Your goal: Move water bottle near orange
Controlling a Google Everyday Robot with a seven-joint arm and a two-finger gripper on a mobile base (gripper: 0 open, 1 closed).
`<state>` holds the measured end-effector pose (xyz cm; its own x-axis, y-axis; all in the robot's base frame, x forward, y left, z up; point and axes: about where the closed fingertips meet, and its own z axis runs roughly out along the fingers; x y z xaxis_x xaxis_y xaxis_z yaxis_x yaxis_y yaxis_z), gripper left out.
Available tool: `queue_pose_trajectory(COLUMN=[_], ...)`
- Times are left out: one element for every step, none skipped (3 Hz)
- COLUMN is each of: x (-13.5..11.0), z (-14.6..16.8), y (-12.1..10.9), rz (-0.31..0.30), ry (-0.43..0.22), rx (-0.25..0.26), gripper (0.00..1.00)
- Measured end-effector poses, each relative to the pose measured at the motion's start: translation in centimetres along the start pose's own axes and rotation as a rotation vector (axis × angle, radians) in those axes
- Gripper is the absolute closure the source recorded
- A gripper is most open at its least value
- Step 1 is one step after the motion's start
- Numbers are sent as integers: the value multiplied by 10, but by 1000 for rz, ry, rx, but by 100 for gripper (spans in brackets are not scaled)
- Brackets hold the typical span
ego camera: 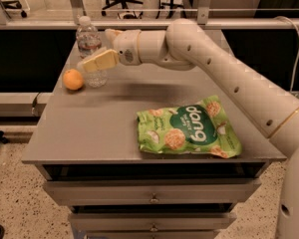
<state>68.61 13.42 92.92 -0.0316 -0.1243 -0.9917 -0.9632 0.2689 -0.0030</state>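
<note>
The water bottle stands upright on the grey table at its far left. It is clear, with a white cap. The orange lies just left of the bottle's base, close to it or touching it. My gripper reaches in from the right at mid-bottle height. Its jaws are spread: the near finger crosses in front of the bottle's lower body, and the far finger is behind and to the right. The bottle rests on the table.
A green "dang" snack bag lies flat at the table's front right. My arm spans the table's right side from the right edge. Drawers are below the table top. A railing and office chairs stand behind.
</note>
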Motion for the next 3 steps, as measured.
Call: queue_pose_trajectory(x=[-6, -24, -24], z=[-30, -96, -96], y=[-15, -51, -51], rz=[-60, -178, -178], ry=[40, 83, 83], rx=[78, 226, 226], gripper=[0, 0, 0])
